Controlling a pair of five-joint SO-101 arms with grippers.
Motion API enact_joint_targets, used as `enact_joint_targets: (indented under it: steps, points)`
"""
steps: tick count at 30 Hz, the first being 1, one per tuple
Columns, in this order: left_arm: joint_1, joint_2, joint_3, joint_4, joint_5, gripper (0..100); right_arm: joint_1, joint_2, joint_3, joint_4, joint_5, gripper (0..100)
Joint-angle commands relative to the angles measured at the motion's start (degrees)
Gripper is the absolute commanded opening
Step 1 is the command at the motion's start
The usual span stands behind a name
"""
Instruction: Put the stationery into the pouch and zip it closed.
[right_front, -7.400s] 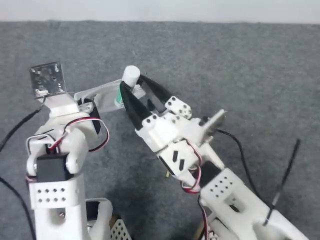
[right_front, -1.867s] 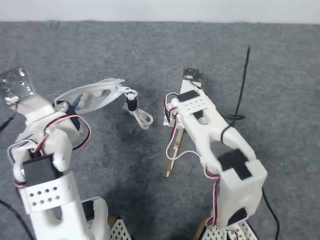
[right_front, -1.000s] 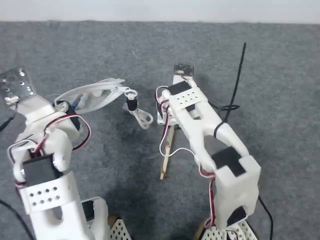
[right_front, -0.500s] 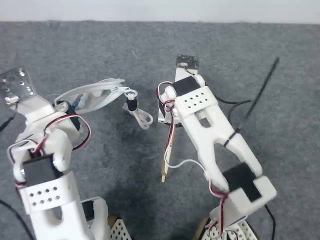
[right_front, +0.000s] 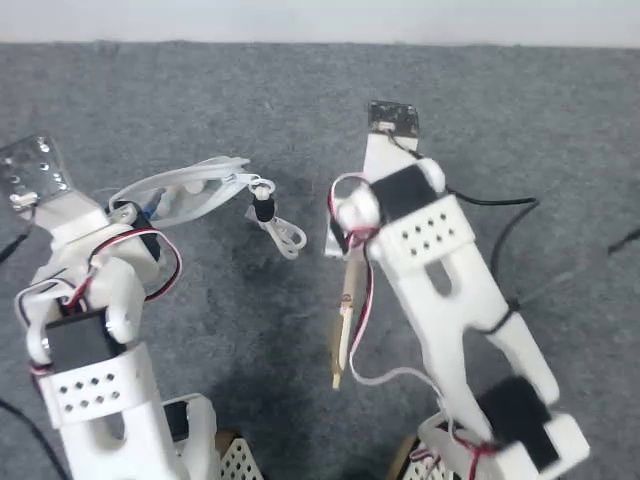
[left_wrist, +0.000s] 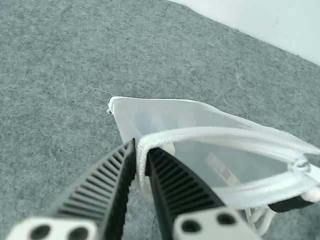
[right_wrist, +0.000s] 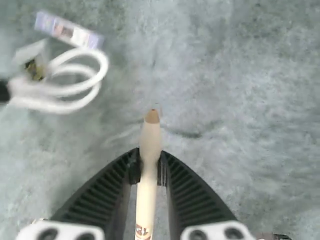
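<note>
Left hand (left_wrist: 141, 150) is pinched tight on the pouch (left_wrist: 210, 135) rim over on the left, mouth open toward the middle. Right hand (right_wrist: 148, 162) points down, clamped on the pencil (right_wrist: 149, 130). Its tip is near the pouch's loop (right_wrist: 65, 82) but apart, with grey table (right_front: 520, 120) stretching right.

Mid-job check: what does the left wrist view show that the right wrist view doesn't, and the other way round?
Left wrist view: the left gripper shut on the white zip edge of the translucent pouch, whose mouth gapes open.
Right wrist view: the right gripper shut on the pencil, one end poking out past the fingertips.
Both: the grey mat, and what looks like the same white loop at the pouch's zip end.
</note>
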Motion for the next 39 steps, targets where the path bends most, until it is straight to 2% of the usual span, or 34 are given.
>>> enact_joint_targets:
  steps: [1,5,8,18,30,39]
  points:
    - [2.2,-1.58,-1.54,-1.23,0.97,1,-2.24,-7.34,-0.44,1.36,1.14,0.6]
    - [4.57,-1.58,-3.82,1.76,0.7,1,-2.42,-12.62,3.08,-1.19,1.14,0.6]
    - [6.51,-1.58,-4.62,2.37,-2.2,1,-2.42,-17.98,3.78,-1.36,1.14,0.6]
    - [7.03,-1.58,-7.6,4.48,-2.37,1,-2.33,-28.62,3.87,-4.97,1.14,0.6]
    - [7.03,-1.49,-8.22,5.89,-2.37,1,-2.42,-33.45,3.87,-19.3,1.14,0.6]
    - [7.03,-1.49,-7.52,5.1,-2.37,1,-8.22,-34.07,3.87,-28.79,1.14,0.6]
